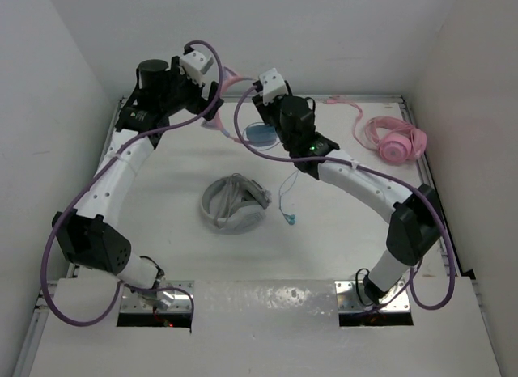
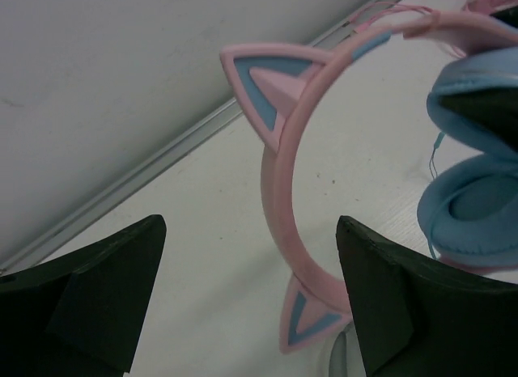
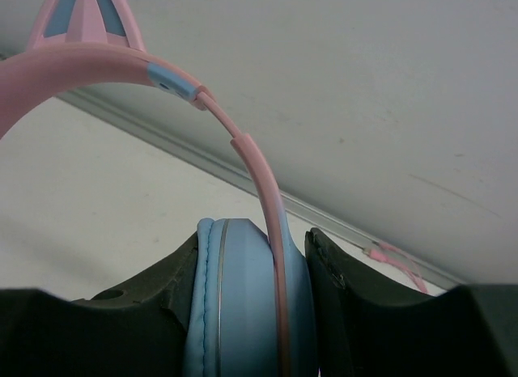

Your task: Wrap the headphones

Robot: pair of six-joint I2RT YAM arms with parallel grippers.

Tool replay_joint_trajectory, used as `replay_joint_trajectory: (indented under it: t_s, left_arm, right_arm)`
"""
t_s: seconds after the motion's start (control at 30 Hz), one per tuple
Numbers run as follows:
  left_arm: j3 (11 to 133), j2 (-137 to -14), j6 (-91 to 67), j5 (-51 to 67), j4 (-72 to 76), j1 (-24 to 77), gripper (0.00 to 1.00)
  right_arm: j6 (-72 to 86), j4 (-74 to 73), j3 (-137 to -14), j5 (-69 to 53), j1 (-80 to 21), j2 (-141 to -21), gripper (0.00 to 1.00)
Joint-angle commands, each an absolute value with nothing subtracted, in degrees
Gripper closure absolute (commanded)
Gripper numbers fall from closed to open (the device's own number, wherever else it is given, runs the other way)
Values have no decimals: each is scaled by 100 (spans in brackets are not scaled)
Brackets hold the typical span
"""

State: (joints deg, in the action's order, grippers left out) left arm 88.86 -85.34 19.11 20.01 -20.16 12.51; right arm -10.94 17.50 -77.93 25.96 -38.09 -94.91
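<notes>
The headphones (image 1: 259, 134) are lifted off the desk at its far side, close to the back wall, between the two arms. One light blue ear cup (image 3: 239, 312) is pinched flat between the fingers of the right gripper (image 3: 255, 246), with the thin pink arm of the band caught in the same clamp. From there the pink headband (image 2: 277, 175) arcs away and passes through the left gripper (image 2: 249, 231). Its jaws stand wide apart with nothing clamped. The band runs close to one finger, and I cannot tell whether it touches.

The thin blue cable (image 1: 285, 199) hangs from the cups down to the desk (image 1: 162, 191). Its end lies just beside the white-grey headphones (image 1: 235, 203). The all-pink headphones (image 1: 394, 140) sit well apart at the far right.

The step in hand looks like steadying the set so the cable can be wound. To do it well, the right grip should stay firm on the cup. The left should close squarely on the band, clear of the cat ears, so the frame cannot swivel. The cable is slack and light. It is best picked up near the cups rather than at its loose end, then laid on in even turns without dragging across the other headphones.

Both arms are stretched forward and bent inward, their wrists close together above the far part of the desk.
</notes>
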Motion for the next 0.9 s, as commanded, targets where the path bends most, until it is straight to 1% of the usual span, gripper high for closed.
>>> replay_joint_trajectory:
  t_s: [0.0,0.03,0.13,0.23,0.3,0.33,0.4,0.43,0.47,0.5,0.53,0.57,0.6,0.63,0.67,0.8,0.87]
  left_arm:
    - [9150,-8622,1898,2013,-2540,1213,16]
    - [9106,-8613,1959,1987,-2523,1248,16]
    - [8816,-8596,2188,1417,-2426,1485,16]
    - [8640,-8657,2171,1301,-2373,1547,16]
    - [8578,-8666,2083,1144,-2251,1547,21]
    - [8552,-8649,2057,934,-2189,1547,33]
    - [8464,-8631,2039,783,-2110,1547,45]
    - [8429,-8622,2022,713,-2109,1547,63]
    - [8403,-8613,1987,703,-2118,1547,73]
    - [8385,-8596,1969,712,-2127,1547,84]
    - [8359,-8587,1934,729,-2136,1547,100]
    - [8306,-8561,1847,738,-2127,1547,100]
    - [8288,-8543,1820,747,-2127,1547,100]
    - [8253,-8534,1776,695,-2127,1547,100]
    - [8218,-8499,1680,660,-2101,1538,100]
    - [8147,-8464,1530,422,-1943,1512,100]
    - [8226,-8534,1425,404,-1968,1459,100]
  right_arm:
    - [-986,2162,-7972,2128,-4034,-9448,100]
    - [-897,2162,-7954,2040,-4052,-9440,100]
    - [-581,2337,-7814,1707,-4069,-9352,100]
    - [-501,2426,-7761,1417,-4104,-9290,100]
    - [-457,2434,-7691,1231,-4113,-9238,100]
    - [-431,2461,-7630,1143,-4113,-9203,100]
    - [-396,2566,-7428,923,-4113,-9071,100]
    - [-378,2566,-7383,766,-4113,-9027,100]
    - [-361,2488,-7357,686,-4113,-8983,99]
    - [-369,2418,-7356,616,-4113,-8939,90]
    - [-404,2339,-7348,511,-4113,-8912,71]
    - [-448,2286,-7330,388,-4113,-8877,35]
    - [-596,2189,-7269,126,-4113,-8773,20]
    - [-667,2145,-7225,27,-4113,-8702,10]
    - [-738,2127,-7155,18,-4113,-8614,2]
    - [-975,2302,-6461,-272,-4096,-7859,1]
    - [-1046,2512,-6137,-386,-4096,-7262,1]
